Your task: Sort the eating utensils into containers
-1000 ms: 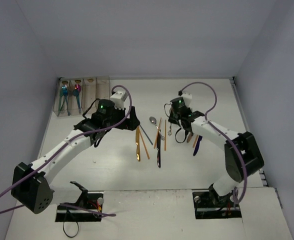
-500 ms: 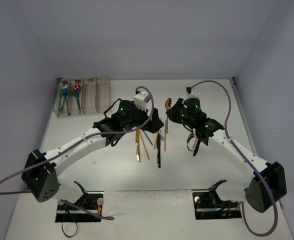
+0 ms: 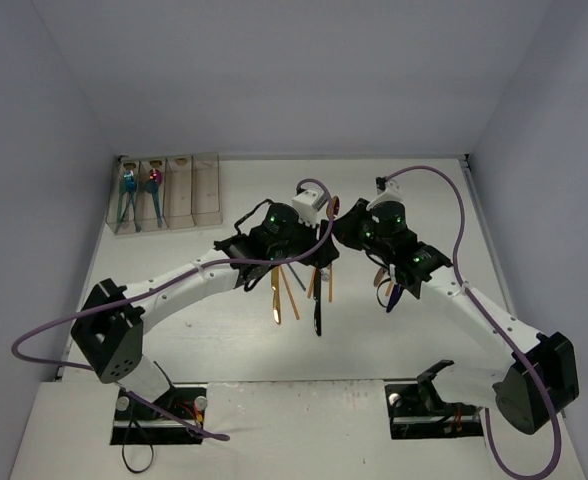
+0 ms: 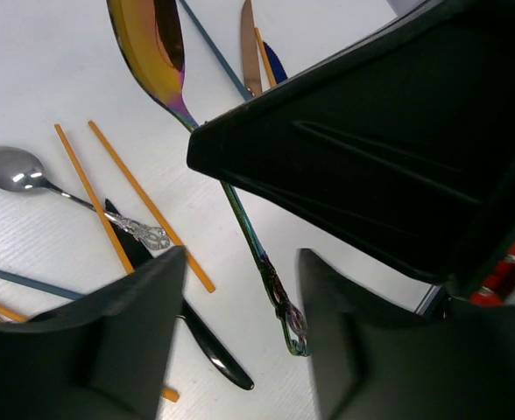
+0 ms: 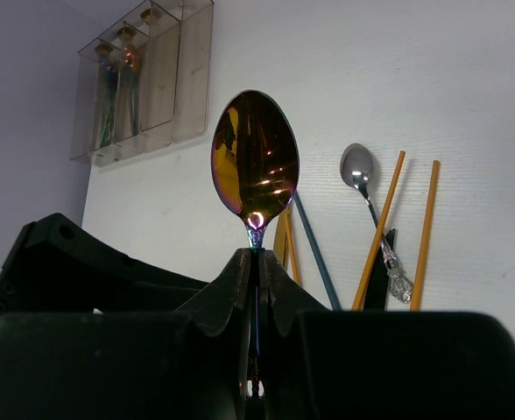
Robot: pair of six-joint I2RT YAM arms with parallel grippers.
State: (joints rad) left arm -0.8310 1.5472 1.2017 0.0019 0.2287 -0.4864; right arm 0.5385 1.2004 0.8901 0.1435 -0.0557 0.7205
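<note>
One iridescent spoon [image 5: 255, 157] held bowl-up mid-air over orange sticks [image 4: 151, 206] at table centre, well apart from containers [image 3: 206, 190] at far left. Right gripper [image 5: 256, 262] clamped on its neck. Left gripper [image 4: 240, 341] jaws parted either side of handle tip, not gripping. Prob. handover, since bins are on left arm's side.

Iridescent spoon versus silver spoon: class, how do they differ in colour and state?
Colour: the iridescent spoon gleams gold and purple; the silver spoon is plain silver. State: the iridescent spoon is clamped by its handle in the right gripper; the silver spoon lies on the table beside orange sticks. Both have oval bowls.
</note>
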